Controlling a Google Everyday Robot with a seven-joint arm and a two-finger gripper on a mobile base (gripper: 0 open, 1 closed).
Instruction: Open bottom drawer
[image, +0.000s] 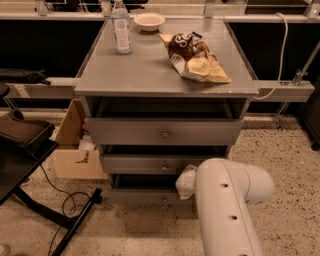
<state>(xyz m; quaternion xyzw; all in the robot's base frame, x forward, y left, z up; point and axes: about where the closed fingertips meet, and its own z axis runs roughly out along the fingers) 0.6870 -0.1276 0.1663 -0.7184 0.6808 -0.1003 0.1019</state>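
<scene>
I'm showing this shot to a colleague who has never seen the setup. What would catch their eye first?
The bulky white robot arm fills the lower right foreground, its gripper down at the right part of the bottom drawer of the grey cabinet. On the cabinet top are a chip bag at right, a water bottle at left and a small bowl behind.
</scene>
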